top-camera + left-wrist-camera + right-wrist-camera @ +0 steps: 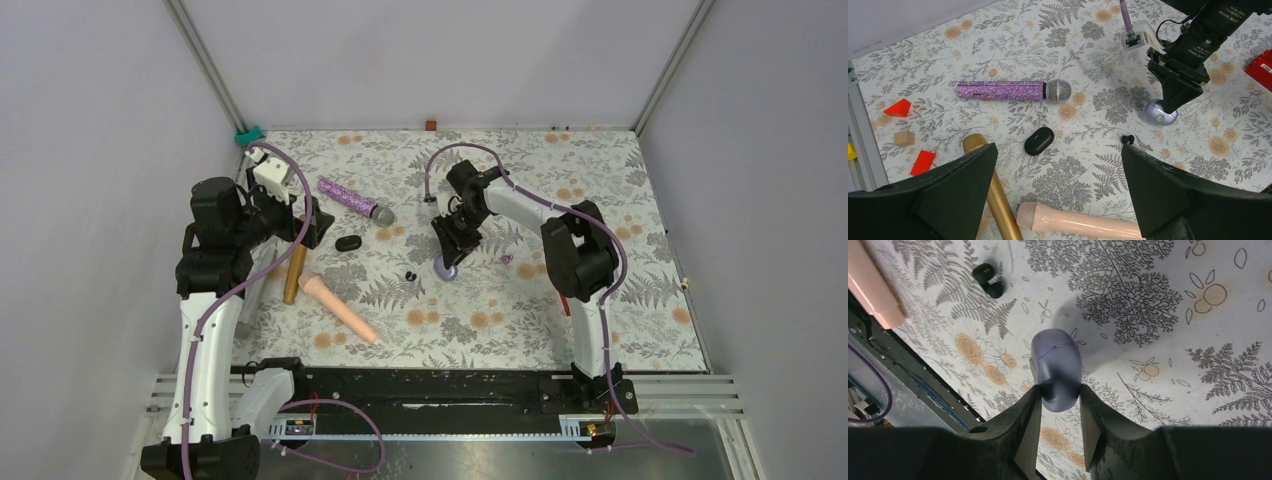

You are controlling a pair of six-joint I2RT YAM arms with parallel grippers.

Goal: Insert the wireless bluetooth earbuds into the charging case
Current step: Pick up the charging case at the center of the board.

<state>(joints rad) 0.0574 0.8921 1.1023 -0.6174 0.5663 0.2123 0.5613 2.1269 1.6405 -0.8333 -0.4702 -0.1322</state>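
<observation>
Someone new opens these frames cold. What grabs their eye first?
First, the right gripper clamped on a lavender charging case at mid-table, with the black earbuds lying loose on the floral cloth close by. Next, the glittery purple microphone on the left side of the table. The left gripper hangs wide open near it, above a black oval case.

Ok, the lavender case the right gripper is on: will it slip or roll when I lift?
Likely slippery: the lavender case looks smooth and rounded, and the right gripper pinches only its near end, so it could squirt out. If released, it may well roll or rock, being pebble-shaped. It looks rigid and is probably light.
</observation>
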